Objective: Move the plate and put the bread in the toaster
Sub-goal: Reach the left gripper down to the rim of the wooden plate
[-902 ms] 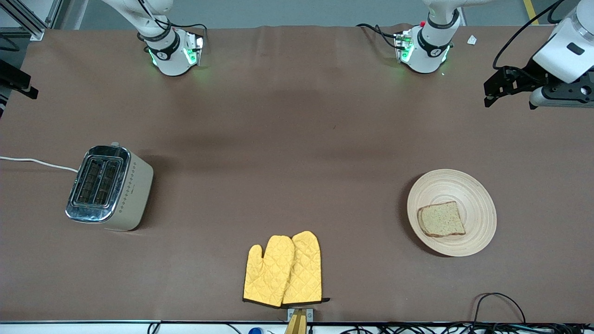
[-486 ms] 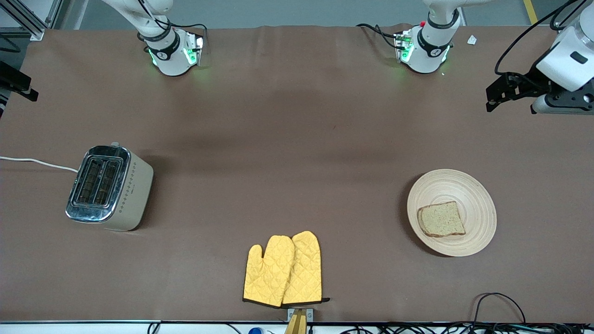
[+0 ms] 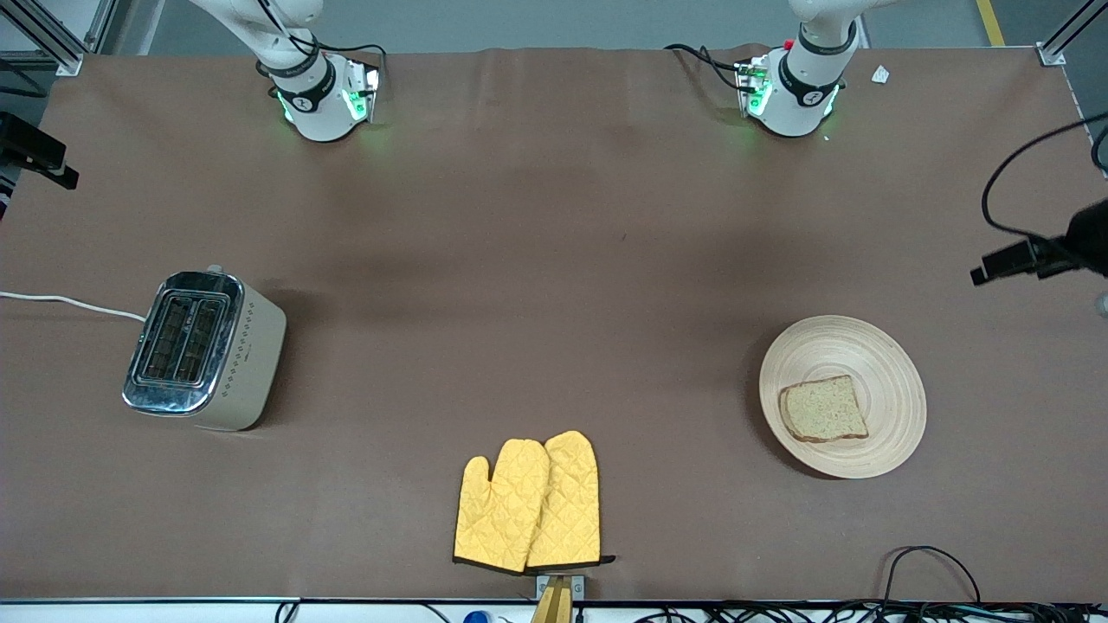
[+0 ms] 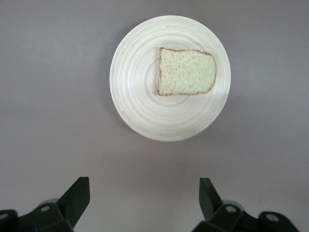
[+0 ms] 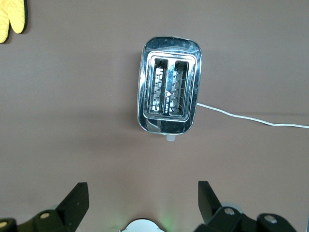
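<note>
Toaster (image 3: pixel 203 349): cream body, chrome top, both slots empty. Stands at the right arm's end of the table, at about 9 o'clock from the table's middle in the front view; white cord (image 3: pixel 69 304) leaves it toward the table edge.

Right gripper (image 5: pixel 140 205): up in the air over bare table beside the toaster, fingers spread wide, nothing between them. The right wrist view shows the toaster from straight above.

Oven mitts (image 3: pixel 528 504): a yellow quilted pair, overlapping, flat on the table at about 6 o'clock from its middle, close to the edge nearest the front camera.

Plate (image 3: pixel 883 363): round, light wood, ring grooves. Lies toward the left arm's end, at about 4 o'clock from the table's middle.

Bread (image 3: pixel 823 409): one brown speckled slice, flat on the plate, off the plate's centre toward 7 o'clock in the front view.

Left gripper (image 4: pixel 144 200): in the air over bare table near the plate, fingers spread wide, empty. In the front view only a dark part of it shows at the picture's edge, at about 2 o'clock from the plate.
</note>
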{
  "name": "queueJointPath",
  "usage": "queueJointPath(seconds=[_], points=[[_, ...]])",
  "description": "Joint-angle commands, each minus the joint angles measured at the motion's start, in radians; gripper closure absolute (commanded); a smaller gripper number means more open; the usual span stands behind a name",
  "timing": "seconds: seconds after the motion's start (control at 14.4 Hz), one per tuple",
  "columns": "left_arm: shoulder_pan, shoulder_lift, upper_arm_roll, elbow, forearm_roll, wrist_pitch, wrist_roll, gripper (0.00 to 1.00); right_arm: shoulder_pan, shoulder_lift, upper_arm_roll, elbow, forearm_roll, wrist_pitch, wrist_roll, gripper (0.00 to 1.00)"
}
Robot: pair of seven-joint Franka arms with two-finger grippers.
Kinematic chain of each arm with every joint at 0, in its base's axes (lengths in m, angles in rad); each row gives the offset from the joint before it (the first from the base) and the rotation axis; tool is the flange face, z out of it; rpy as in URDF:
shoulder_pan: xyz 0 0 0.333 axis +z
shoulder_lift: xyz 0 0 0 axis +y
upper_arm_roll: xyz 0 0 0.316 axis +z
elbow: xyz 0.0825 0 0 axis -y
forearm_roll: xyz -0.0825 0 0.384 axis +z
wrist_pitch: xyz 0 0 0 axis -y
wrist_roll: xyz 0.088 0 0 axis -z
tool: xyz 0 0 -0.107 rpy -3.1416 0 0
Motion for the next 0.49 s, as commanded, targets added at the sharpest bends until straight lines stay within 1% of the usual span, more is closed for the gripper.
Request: queueJointPath(seconds=[0.0, 0.07, 0.21, 0.28, 0.42], points=[[0.093, 0.087, -0.007, -0.032, -0.116, 0.053, 0.1, 0.0, 0.0, -0.019, 0.001, -0.023, 0.008, 0.004, -0.001, 0.0], [0.133, 0.133, -0.009, -0.032, -0.176, 0.056, 0.14, 0.0, 0.0, -0.019, 0.001, -0.023, 0.008, 0.005, 0.0, 0.0], [0.184, 0.22, -0.009, -0.032, -0.241, 0.079, 0.261, 0.0, 0.0, -0.019, 0.001, -0.023, 0.008, 0.005, 0.0, 0.0], [0.203, 0.26, -0.009, -0.032, -0.262, 0.103, 0.307, 0.0, 0.0, -0.019, 0.001, -0.023, 0.008, 0.005, 0.0, 0.0], [0.213, 0.341, -0.007, -0.024, -0.27, 0.162, 0.356, 0.0, 0.001, -0.019, 0.001, -0.023, 0.008, 0.005, 0.0, 0.0]])
